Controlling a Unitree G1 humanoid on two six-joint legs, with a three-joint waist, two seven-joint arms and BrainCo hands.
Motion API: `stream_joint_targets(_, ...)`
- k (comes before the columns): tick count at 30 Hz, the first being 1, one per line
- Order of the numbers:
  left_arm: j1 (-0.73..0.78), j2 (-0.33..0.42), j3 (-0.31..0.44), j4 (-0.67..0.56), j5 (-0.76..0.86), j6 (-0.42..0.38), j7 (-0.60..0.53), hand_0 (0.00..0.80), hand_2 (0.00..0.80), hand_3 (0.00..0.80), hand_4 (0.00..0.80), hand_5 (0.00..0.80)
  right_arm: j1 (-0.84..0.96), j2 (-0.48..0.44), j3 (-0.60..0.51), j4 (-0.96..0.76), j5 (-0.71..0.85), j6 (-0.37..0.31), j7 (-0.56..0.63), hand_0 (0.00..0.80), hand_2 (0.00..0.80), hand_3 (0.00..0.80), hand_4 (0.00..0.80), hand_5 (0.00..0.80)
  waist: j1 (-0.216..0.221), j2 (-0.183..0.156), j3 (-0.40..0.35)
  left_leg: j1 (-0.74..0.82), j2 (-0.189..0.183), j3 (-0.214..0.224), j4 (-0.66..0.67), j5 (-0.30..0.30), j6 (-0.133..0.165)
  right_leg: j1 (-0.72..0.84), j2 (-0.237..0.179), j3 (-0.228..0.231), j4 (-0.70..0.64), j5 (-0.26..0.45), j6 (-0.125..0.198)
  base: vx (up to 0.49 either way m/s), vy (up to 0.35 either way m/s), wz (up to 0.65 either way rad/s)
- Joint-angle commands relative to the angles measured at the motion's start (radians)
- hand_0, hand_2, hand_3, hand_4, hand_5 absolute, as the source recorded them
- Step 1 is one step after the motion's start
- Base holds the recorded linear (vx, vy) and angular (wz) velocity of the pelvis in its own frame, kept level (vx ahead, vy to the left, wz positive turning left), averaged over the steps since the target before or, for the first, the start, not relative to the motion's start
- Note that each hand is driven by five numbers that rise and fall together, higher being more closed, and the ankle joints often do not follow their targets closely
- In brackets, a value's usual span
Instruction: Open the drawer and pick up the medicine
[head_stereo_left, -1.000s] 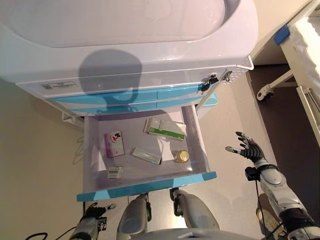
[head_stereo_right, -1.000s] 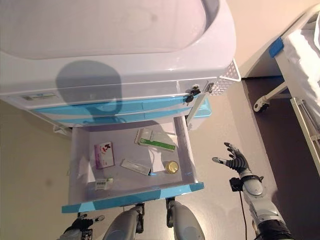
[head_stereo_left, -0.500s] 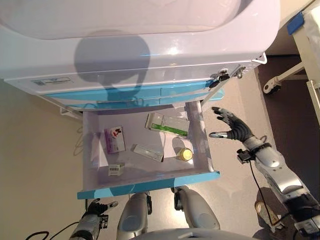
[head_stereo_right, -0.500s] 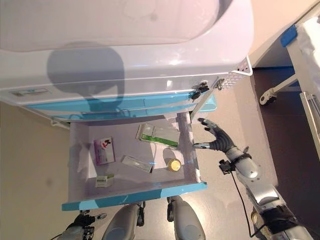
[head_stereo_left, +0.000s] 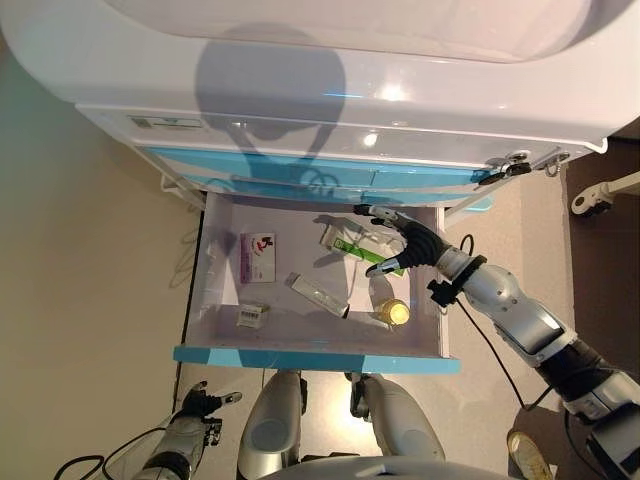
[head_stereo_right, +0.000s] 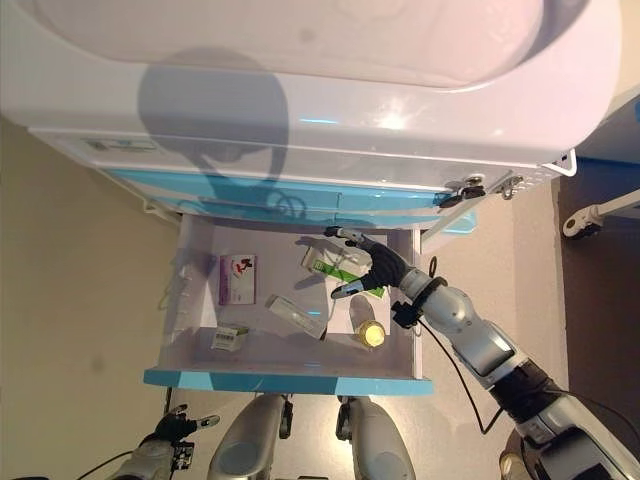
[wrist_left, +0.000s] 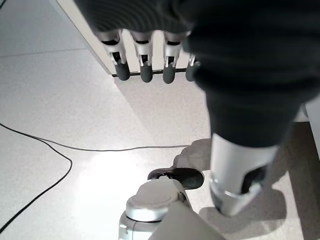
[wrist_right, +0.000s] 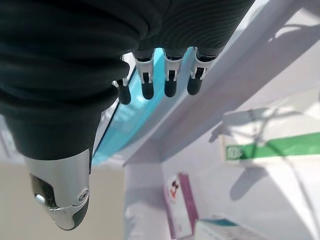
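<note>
Reaching over the open drawer (head_stereo_left: 320, 356), my right hand (head_stereo_left: 410, 243) hangs above its right rear part, fingers spread and relaxed, thumb apart, gripping nothing. In the right wrist view I see the fingertips (wrist_right: 169, 88) straight, with the drawer floor past them. Directly beneath the hand lies a white box with a green stripe (head_stereo_right: 325, 264), flat on the drawer floor near the back wall; whether the hand touches it I cannot tell. Just in front of that, by the right wall, stands a small bottle with a yellow cap (head_stereo_left: 392, 310). Toward the middle lies a long white box (head_stereo_left: 318, 294), angled. On the left side rests a white and purple box (head_stereo_left: 258, 257), and near the front left a small labelled packet (head_stereo_left: 252, 316). Drawer has a light blue front and belongs to a white cart (head_stereo_left: 350, 70) with blue drawer fronts above it. My left hand (head_stereo_left: 201, 404) hangs low below the drawer front near the floor (wrist_left: 60, 125); its wrist view shows fingers straight and empty.
</note>
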Motion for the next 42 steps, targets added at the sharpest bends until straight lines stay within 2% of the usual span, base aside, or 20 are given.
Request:
stream_joint_targets(1, 0.02, 0.032, -0.011, 0.011, 0.035, -0.004, 0.028, 0.0, 0.0, 0.0, 0.0, 0.0, -0.035, 0.025, 0.047, -0.072, -0.053, -0.032, -0.001, 0.0, 0.0, 0.0, 0.0, 0.0, 0.009, -0.04, -0.033, -0.04, -0.046, -0.014, 0.004, 0.044, 0.021, -0.032, -0.081, 0.008, 0.041, 0.075, 0.118, -0.014, -0.026, 0.2)
stream_joint_targets(4, 0.025, 0.043, -0.017, -0.002, 0.029, -0.008, 0.038, 0.0, 0.0, 0.0, 0.0, 0.0, -0.131, 0.049, 0.129, -0.01, -0.161, -0.021, -0.015, 0.0, 0.0, 0.0, 0.0, 0.0, 0.039, -0.041, -0.021, -0.05, -0.049, -0.035, 0.01, 0.048, 0.02, -0.031, -0.087, -0.013, 0.045, 0.072, 0.117, -0.014, -0.033, 0.21)
stream_joint_targets(9, 0.024, 0.055, -0.026, -0.012, 0.022, -0.011, 0.049, 0.0, 0.0, 0.0, 0.0, 0.0, -0.225, 0.079, 0.189, 0.07, -0.273, -0.013, -0.049, 0.0, 0.0, 0.0, 0.0, 0.0, 0.066, -0.043, -0.009, -0.063, -0.053, -0.063, 0.014, 0.055, 0.018, -0.028, -0.094, -0.041, 0.054, 0.062, 0.115, -0.002, -0.044, 0.25)
stream_joint_targets(12, 0.018, 0.066, -0.04, -0.019, 0.013, -0.014, 0.061, 0.0, 0.0, 0.0, 0.0, 0.0, -0.327, 0.102, 0.247, 0.158, -0.42, -0.005, -0.095, 0.0, 0.0, 0.0, 0.0, 0.0, 0.095, -0.043, -0.001, -0.079, -0.062, -0.107, 0.012, 0.065, 0.015, -0.025, -0.104, -0.082, 0.07, 0.043, 0.112, 0.021, -0.08, 0.27)
stream_joint_targets(13, 0.018, 0.066, -0.039, -0.018, 0.013, -0.014, 0.061, 0.0, 0.0, 0.0, 0.0, 0.0, -0.328, 0.102, 0.247, 0.158, -0.42, -0.005, -0.095, 0.0, 0.0, 0.0, 0.0, 0.0, 0.094, -0.043, -0.002, -0.08, -0.062, -0.108, 0.012, 0.065, 0.015, -0.025, -0.104, -0.083, 0.069, 0.043, 0.112, 0.036, -0.104, 0.57)
stream_joint_targets(14, 0.011, 0.071, -0.053, -0.021, 0.009, -0.016, 0.066, 0.0, 0.0, 0.0, 0.0, 0.0, -0.382, 0.102, 0.287, 0.209, -0.521, 0.0, -0.116, 0.0, 0.0, 0.0, 0.0, 0.0, 0.114, -0.042, 0.002, -0.084, -0.066, -0.133, 0.01, 0.067, 0.011, -0.021, -0.11, -0.11, 0.08, 0.028, 0.11, 0.019, -0.065, 0.6)
stream_joint_targets(15, 0.01, 0.071, -0.052, -0.021, 0.009, -0.016, 0.066, 0.0, 0.0, 0.0, 0.0, 0.0, -0.384, 0.103, 0.288, 0.211, -0.522, -0.001, -0.117, 0.0, 0.0, 0.0, 0.0, 0.0, 0.111, -0.041, 0.002, -0.088, -0.067, -0.135, 0.01, 0.072, 0.011, -0.023, -0.111, -0.112, 0.078, 0.032, 0.11, 0.046, -0.149, 0.6)
stream_joint_targets(16, 0.004, 0.081, -0.07, -0.035, 0.009, -0.018, 0.066, 0.0, 0.0, 0.0, 0.0, 0.0, -0.46, 0.094, 0.35, 0.277, -0.664, 0.005, -0.144, 0.0, 0.0, 0.0, 0.0, 0.0, 0.133, -0.038, 0.003, -0.099, -0.076, -0.169, 0.008, 0.08, 0.005, -0.018, -0.118, -0.147, 0.083, 0.022, 0.109, 0.018, -0.079, 0.45)
stream_joint_targets(17, 0.004, 0.081, -0.07, -0.035, 0.009, -0.018, 0.066, 0.0, 0.0, 0.0, 0.0, 0.0, -0.46, 0.094, 0.351, 0.277, -0.664, 0.004, -0.144, 0.0, 0.0, 0.0, 0.0, 0.0, 0.131, -0.037, 0.002, -0.1, -0.076, -0.17, 0.008, 0.08, 0.005, -0.019, -0.118, -0.149, 0.082, 0.023, 0.109, 0.057, -0.155, 0.61)
stream_joint_targets(18, -0.006, 0.092, -0.083, -0.04, 0.007, -0.024, 0.066, 0.0, 0.0, 0.0, 0.0, 0.0, -0.506, 0.094, 0.382, 0.316, -0.717, 0.012, -0.146, 0.0, 0.0, 0.0, 0.0, 0.0, 0.148, -0.035, 0.005, -0.105, -0.079, -0.196, 0.006, 0.083, -0.003, -0.013, -0.123, -0.177, 0.09, 0.007, 0.107, 0.038, -0.103, 0.77)
stream_joint_targets(25, -0.04, 0.089, -0.116, -0.024, -0.014, -0.015, 0.075, 0.0, 0.0, 0.0, 0.0, 0.0, -0.549, 0.181, 0.43, 0.469, -0.81, 0.045, -0.169, 0.0, 0.0, 0.0, 0.0, 0.0, 0.188, -0.033, 0.005, -0.131, -0.095, -0.26, 0.003, 0.098, -0.016, -0.008, -0.135, -0.247, 0.109, -0.023, 0.099, 0.022, -0.068, 0.5)
stream_joint_targets(32, -0.053, 0.073, -0.136, -0.035, -0.021, -0.013, 0.072, 0.0, 0.0, 0.0, 0.0, 0.0, -0.529, 0.218, 0.444, 0.45, -0.785, 0.034, -0.149, 0.0, 0.0, 0.0, 0.0, 0.0, 0.204, -0.027, 0.002, -0.138, -0.099, -0.291, -0.007, 0.108, -0.026, -0.006, -0.14, -0.281, 0.127, -0.042, 0.094, 0.013, -0.029, 0.18)
stream_joint_targets(42, -0.049, 0.072, -0.133, -0.05, -0.008, -0.014, 0.057, 0.0, 0.0, 0.0, 0.0, 0.0, -0.498, 0.197, 0.486, 0.374, -0.672, 0.009, -0.053, 0.0, 0.0, 0.0, 0.0, 0.0, 0.195, -0.035, -0.001, -0.131, -0.093, -0.297, -0.018, 0.111, -0.031, -0.007, -0.138, -0.283, 0.13, -0.049, 0.091, 0.001, -0.003, 0.06)
